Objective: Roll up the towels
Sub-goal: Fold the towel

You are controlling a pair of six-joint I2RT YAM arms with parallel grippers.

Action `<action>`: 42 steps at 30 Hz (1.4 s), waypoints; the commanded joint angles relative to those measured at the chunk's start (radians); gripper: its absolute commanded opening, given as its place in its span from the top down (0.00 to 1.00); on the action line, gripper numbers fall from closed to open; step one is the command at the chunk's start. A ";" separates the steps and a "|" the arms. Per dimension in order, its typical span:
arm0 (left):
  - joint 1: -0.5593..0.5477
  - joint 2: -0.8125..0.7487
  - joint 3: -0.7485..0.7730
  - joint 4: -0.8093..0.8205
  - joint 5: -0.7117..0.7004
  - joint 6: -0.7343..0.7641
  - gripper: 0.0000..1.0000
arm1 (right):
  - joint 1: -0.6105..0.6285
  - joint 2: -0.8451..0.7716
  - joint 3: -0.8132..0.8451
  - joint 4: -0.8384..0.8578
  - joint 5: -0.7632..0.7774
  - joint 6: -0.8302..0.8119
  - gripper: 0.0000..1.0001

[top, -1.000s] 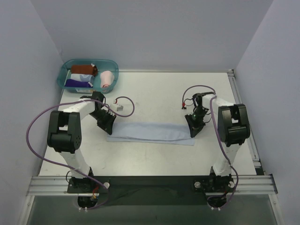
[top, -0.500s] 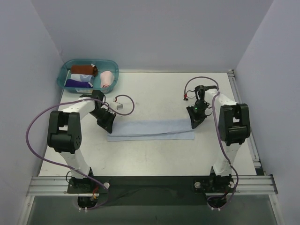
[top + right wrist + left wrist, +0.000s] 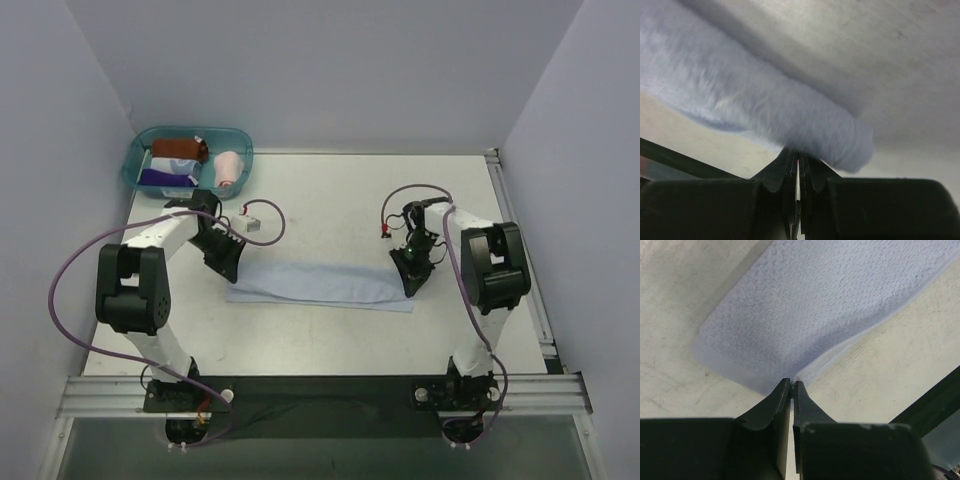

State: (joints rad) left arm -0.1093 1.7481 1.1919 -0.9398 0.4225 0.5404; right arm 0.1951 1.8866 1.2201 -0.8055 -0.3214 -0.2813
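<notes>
Left side first: my left gripper is narrowed to a sliver and nipping the left end of the light blue towel. In its wrist view the tips meet right on the cloth's edge, and a small ridge of fabric runs away from them. The towel lies as a long strip on the table, reaching from that hand across to the other. Well beyond the left hand sits the teal tub, with a rolled pink towel inside. Over to my right gripper: it's clamped fully closed, with the towel's right end bunched into a soft fold directly over its tips.
</notes>
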 commanded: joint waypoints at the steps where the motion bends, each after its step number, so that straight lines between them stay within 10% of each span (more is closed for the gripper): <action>1: 0.008 0.013 -0.012 -0.007 0.001 0.012 1.00 | 0.009 0.071 -0.007 -0.023 0.045 -0.001 1.00; 22: 0.007 0.070 0.090 0.007 0.038 -0.053 1.00 | -0.080 0.177 0.384 -0.170 0.154 -0.062 1.00; 38: 0.003 0.005 -0.087 0.035 0.010 -0.034 1.00 | -0.026 0.117 0.130 -0.104 0.088 -0.064 1.00; 42: 0.007 0.016 -0.089 0.047 0.009 -0.039 0.72 | -0.029 0.115 0.139 -0.103 0.087 -0.064 0.64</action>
State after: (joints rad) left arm -0.1093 1.7618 1.0969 -0.9249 0.4309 0.5014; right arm 0.1707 2.0235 1.3548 -0.8856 -0.2508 -0.3344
